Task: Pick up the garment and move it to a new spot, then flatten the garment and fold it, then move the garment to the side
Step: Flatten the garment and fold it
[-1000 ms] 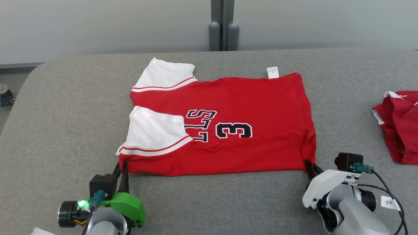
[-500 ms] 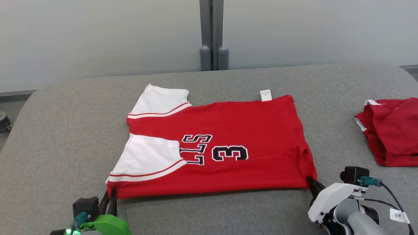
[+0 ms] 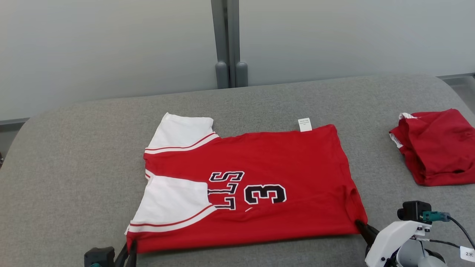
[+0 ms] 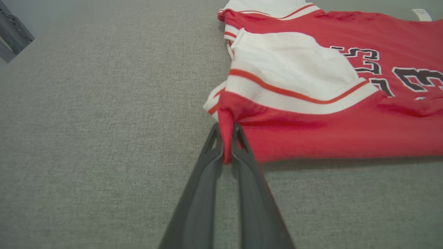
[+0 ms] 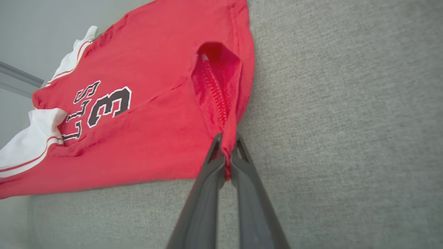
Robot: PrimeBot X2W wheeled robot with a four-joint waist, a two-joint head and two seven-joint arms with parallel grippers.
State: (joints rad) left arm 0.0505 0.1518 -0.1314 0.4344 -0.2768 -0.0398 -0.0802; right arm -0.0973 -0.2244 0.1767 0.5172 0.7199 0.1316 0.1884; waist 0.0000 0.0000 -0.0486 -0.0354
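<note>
Head view shows the red jersey (image 3: 267, 163) lying spread in the middle of the grey table (image 3: 74, 155), one white sleeve (image 3: 174, 200) folded over its body and its near edge towards the robot. The left gripper (image 4: 226, 138) is closed tight on the near corner below that sleeve. The right gripper (image 5: 226, 152) is likewise pinched on the near hem corner, where the cloth puckers into a small open pocket. Each hold looks thin, just a nip of fabric at the fingertips, so a quick or uneven lift could pull a corner free and leave the fold skewed. Arms drifting apart would stretch the cloth; drifting together, it would sag and wrinkle. The other red garment (image 3: 434, 148) lies well apart to the right and seems unlikely to snag.
</note>
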